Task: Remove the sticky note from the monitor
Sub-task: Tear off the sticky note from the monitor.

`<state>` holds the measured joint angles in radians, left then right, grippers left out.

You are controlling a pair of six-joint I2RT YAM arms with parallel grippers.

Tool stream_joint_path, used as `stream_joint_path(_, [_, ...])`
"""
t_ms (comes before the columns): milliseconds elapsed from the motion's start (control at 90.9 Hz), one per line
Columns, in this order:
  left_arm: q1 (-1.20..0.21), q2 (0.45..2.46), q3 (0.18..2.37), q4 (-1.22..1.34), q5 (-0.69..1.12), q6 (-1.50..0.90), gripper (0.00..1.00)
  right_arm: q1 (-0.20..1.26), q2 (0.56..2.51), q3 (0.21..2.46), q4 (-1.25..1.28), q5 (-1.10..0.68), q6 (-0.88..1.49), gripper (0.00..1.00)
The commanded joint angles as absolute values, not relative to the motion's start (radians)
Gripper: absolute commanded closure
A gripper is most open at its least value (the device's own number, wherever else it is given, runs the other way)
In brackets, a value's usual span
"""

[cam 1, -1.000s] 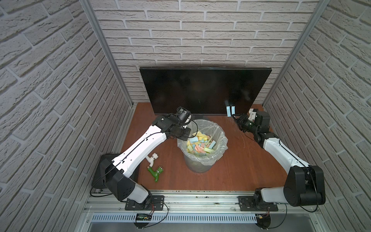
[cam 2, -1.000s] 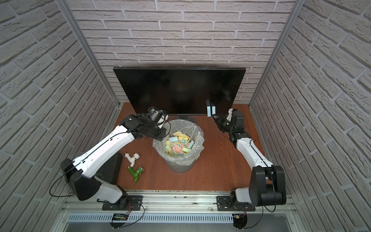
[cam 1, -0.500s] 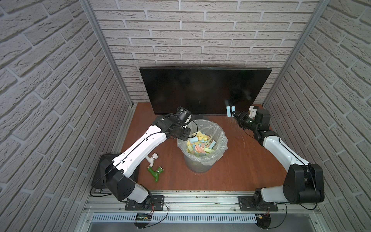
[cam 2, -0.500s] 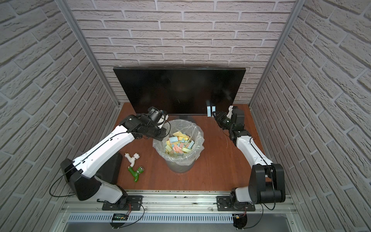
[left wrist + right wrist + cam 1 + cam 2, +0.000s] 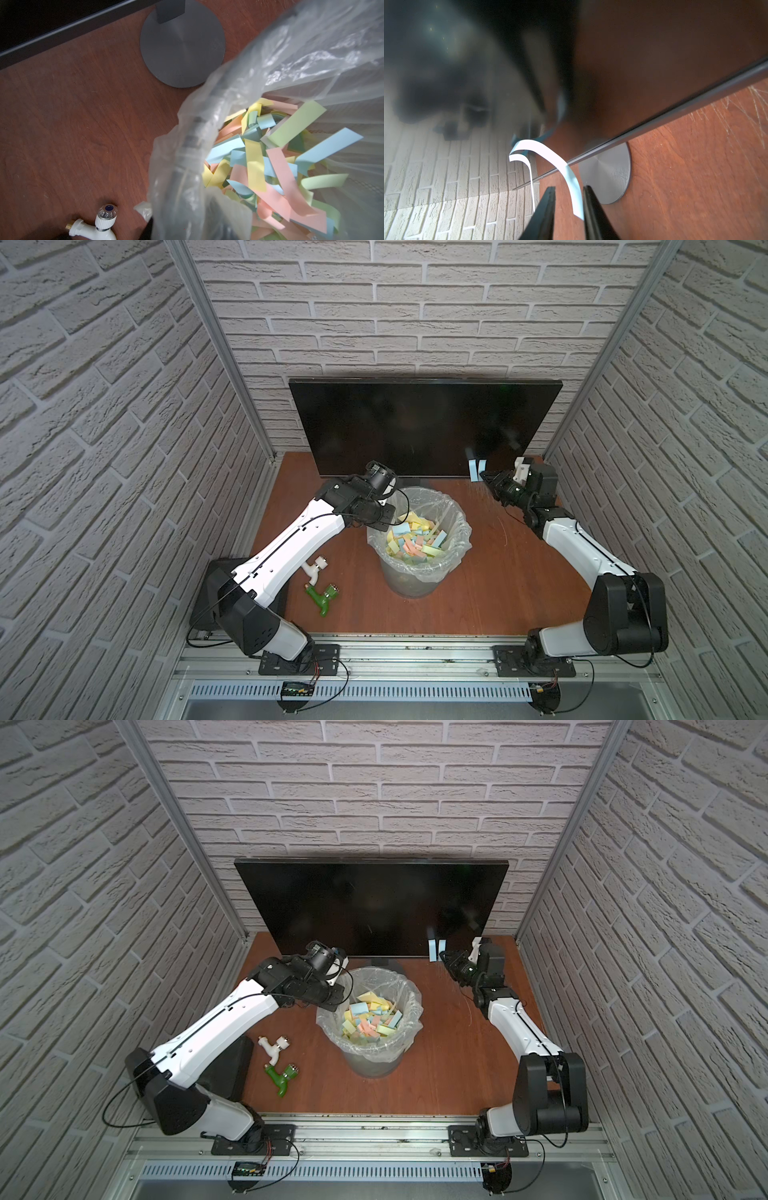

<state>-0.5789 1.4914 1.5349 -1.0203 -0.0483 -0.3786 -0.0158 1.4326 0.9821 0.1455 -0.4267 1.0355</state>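
Note:
The wide black monitor (image 5: 415, 427) (image 5: 365, 903) stands at the back of the table. A pale blue sticky note (image 5: 473, 470) (image 5: 433, 950) hangs near its lower right edge as two curled strips. In the right wrist view one strip of the sticky note (image 5: 550, 153) curls down between my right gripper's (image 5: 568, 189) jaws and lies against one finger. A gap still shows between the jaws. In both top views the right gripper (image 5: 484, 476) (image 5: 442, 956) sits at the note. My left gripper (image 5: 384, 522) (image 5: 332, 1002) (image 5: 187, 226) is shut on the waste bin's lined rim (image 5: 195, 128), its fingers veiled by plastic.
The waste bin (image 5: 457, 510) (image 5: 409, 986) mid-table holds several coloured paper strips. A white tap (image 5: 314, 566) and a green tap (image 5: 322, 597) lie left of it. The monitor's round grey base (image 5: 182, 43) (image 5: 610, 174) rests behind the bin. Brick walls close three sides.
My right gripper has moved in toward the monitor and its jaws have narrowed around the note's strip. The left arm and the bin have not moved.

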Motion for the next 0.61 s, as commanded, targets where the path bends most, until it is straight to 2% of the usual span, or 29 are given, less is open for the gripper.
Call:
stream_joint_path(0, [-0.586, 1.471, 1.526, -0.997, -0.036, -0.385, 0.67, -0.009, 1.402, 0.993, 0.180, -0.422, 1.024, 0.84])
stream_joint_path(154, [-0.587, 1.470, 1.529, -0.999, -0.038, -0.383, 0.67, -0.010, 1.385, 0.991, 0.174, -0.423, 1.032, 0.97])
stream_joint_path(594, [-0.586, 1.469, 1.524, -0.997, -0.043, -0.382, 0.67, -0.009, 1.256, 0.985, 0.099, -0.428, 1.005, 0.97])
